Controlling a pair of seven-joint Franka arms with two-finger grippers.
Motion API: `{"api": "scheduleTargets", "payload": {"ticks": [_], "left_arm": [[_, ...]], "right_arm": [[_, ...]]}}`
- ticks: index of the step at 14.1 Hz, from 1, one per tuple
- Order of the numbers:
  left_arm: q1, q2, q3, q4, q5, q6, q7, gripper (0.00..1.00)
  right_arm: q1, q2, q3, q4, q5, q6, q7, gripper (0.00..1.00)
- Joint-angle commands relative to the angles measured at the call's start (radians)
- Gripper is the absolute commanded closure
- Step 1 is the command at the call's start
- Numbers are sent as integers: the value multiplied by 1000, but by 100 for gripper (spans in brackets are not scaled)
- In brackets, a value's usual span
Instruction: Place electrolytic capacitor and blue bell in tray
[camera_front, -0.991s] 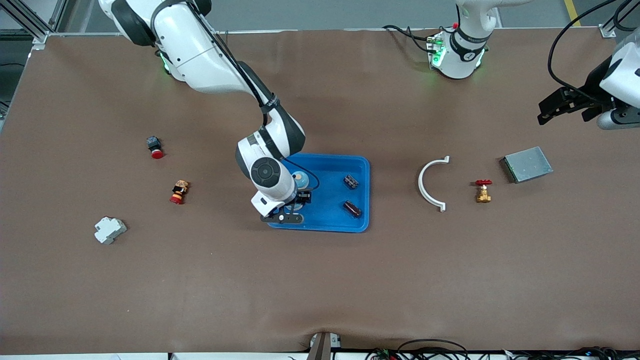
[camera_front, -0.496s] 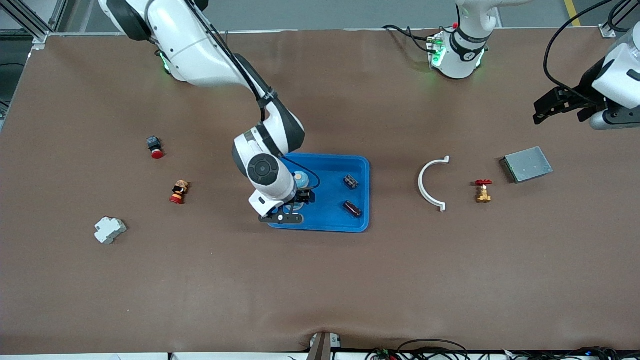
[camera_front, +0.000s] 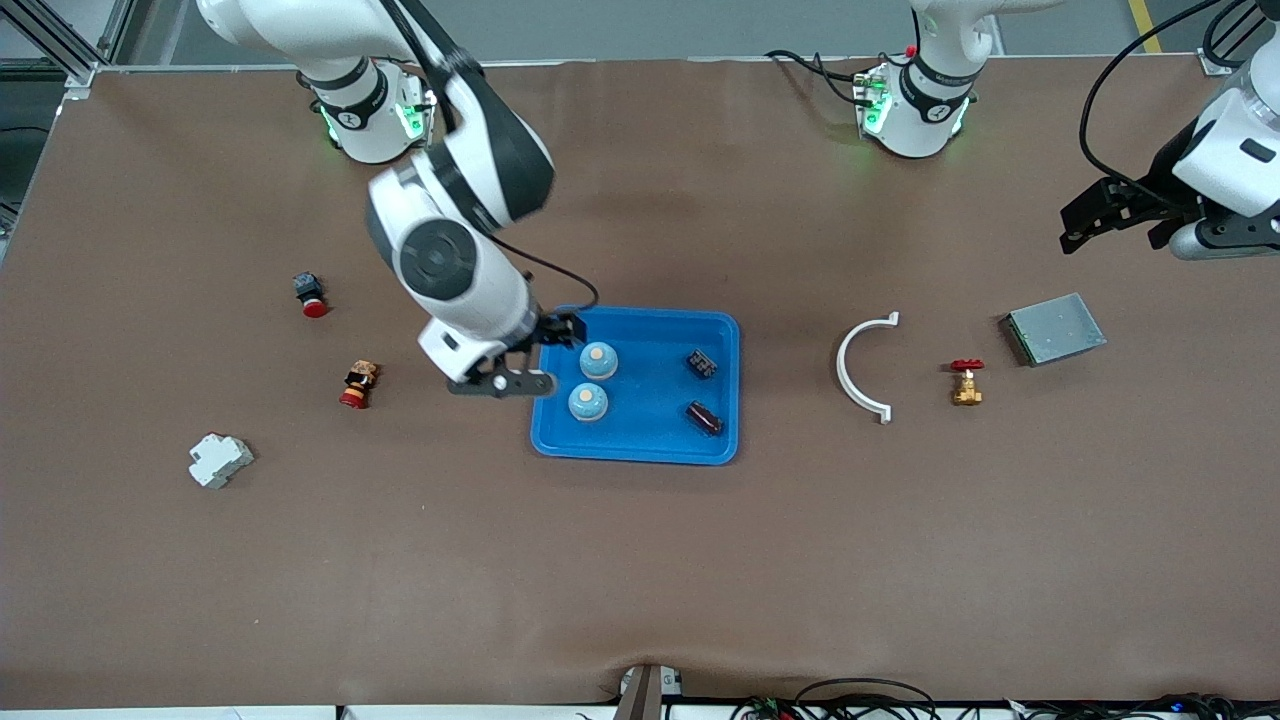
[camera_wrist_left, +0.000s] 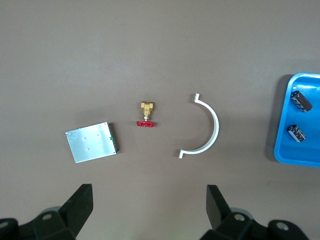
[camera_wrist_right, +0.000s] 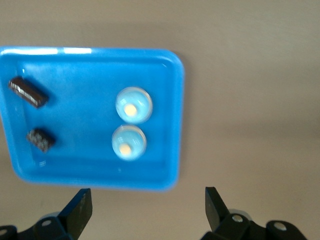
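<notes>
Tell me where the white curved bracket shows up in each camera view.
Front view: white curved bracket lies between the tray and the brass valve.
Left wrist view: bracket at centre, beside the valve.
Right wrist view: not in it.
Shared landmark: the tray.

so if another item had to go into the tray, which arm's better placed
Right. The right gripper, open, hangs at the edge of the tray; the left gripper waits open at the left arm's end.

My arms: glossy white shells w/ black joint bands, round dark-grey caps, green LEDs at bases, black cables. Right gripper (camera_front: 540, 355) & left gripper (camera_front: 1085, 220): black fingers.
</notes>
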Motion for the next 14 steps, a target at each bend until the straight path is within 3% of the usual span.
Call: {"api": "scheduleTargets", "payload": {"ticks": [1, 5, 8, 11, 14], "left_arm": [[2, -22, -5, -18, -12, 16, 22, 0], [5, -29, -16, -19, -12, 4, 20, 0], [5, -32, -16, -19, -12, 2, 20, 0], [7, -31, -16, -19, -12, 2, 20, 0], [7, -38, -16, -16, -12, -1, 19, 0]], "right_arm": [[-40, -188, 11, -139, 1, -86, -28, 0], [-132, -313, 11, -208, 1, -177, -132, 0], [-225, -345, 14, -222, -1, -218, -146, 0], [-449, -344, 80, -220, -1, -238, -315, 0], [-599, -336, 88, -178, -5, -270, -373, 0]]}}
